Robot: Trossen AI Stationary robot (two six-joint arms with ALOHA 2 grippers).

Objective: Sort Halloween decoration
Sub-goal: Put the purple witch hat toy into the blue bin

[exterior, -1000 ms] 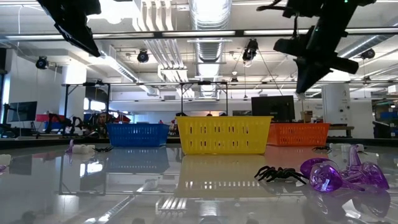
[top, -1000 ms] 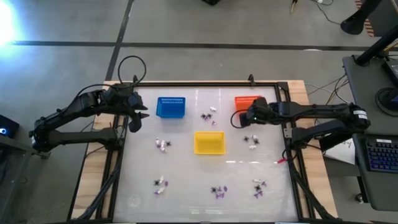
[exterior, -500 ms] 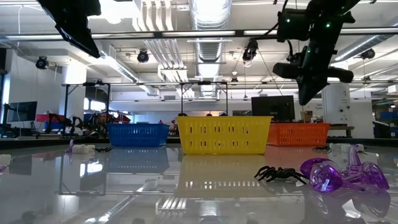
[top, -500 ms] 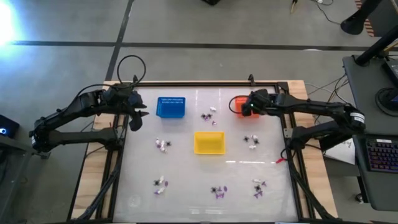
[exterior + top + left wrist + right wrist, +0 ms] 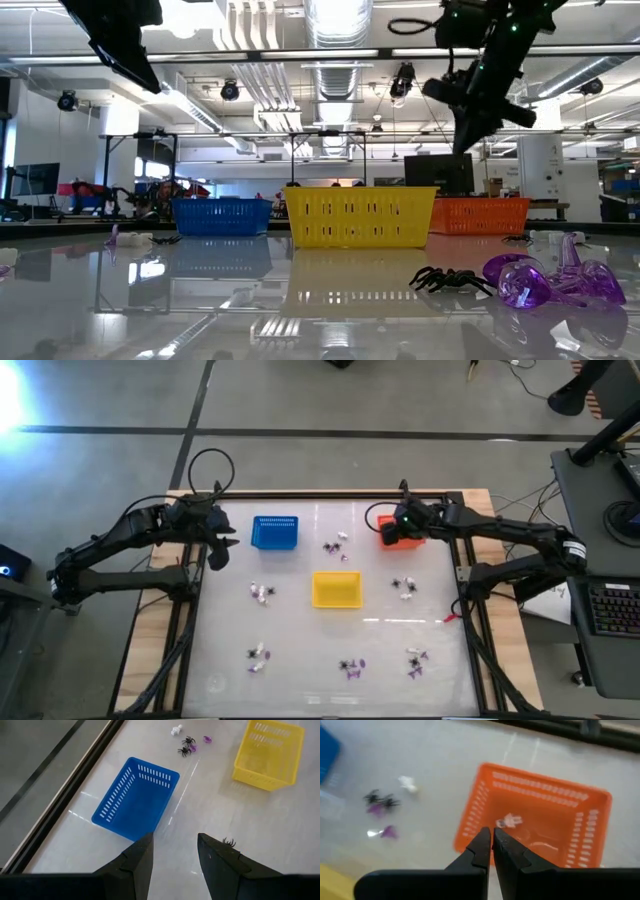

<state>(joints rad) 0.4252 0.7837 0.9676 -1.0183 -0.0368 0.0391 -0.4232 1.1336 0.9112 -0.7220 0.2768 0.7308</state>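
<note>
Small black, white and purple Halloween trinkets lie in loose clusters on the table (image 5: 336, 546) (image 5: 263, 593) (image 5: 403, 588) (image 5: 352, 667). A black spider (image 5: 447, 278) and a purple piece (image 5: 540, 282) show in the low view. My right gripper (image 5: 492, 831) (image 5: 400, 525) is shut and hangs above the orange basket (image 5: 545, 782), pointing slantwise down. A white trinket (image 5: 509, 821) shows just past its fingertips. My left gripper (image 5: 175, 842) (image 5: 215, 545) hangs open at the far left, beside the blue basket (image 5: 135, 797). My right gripper has its shut fingertips next to the white trinket (image 5: 509, 821) over the orange basket's near left part. I cannot tell whether the trinket is pinched at the tips or lies on the basket's floor.
A yellow basket (image 5: 336, 589) stands at mid-table, the blue basket (image 5: 274, 532) at the far left and the orange basket (image 5: 388, 540) at the far right. A black spider (image 5: 229, 841) lies near my left fingers. A raised frame (image 5: 330, 495) runs round the table.
My right gripper has swung from the table beside the orange basket toward the far edge, and now hangs over that basket. Its wrist has rolled on the way, and it has stayed shut. The trinket clusters on the table have kept their places.
</note>
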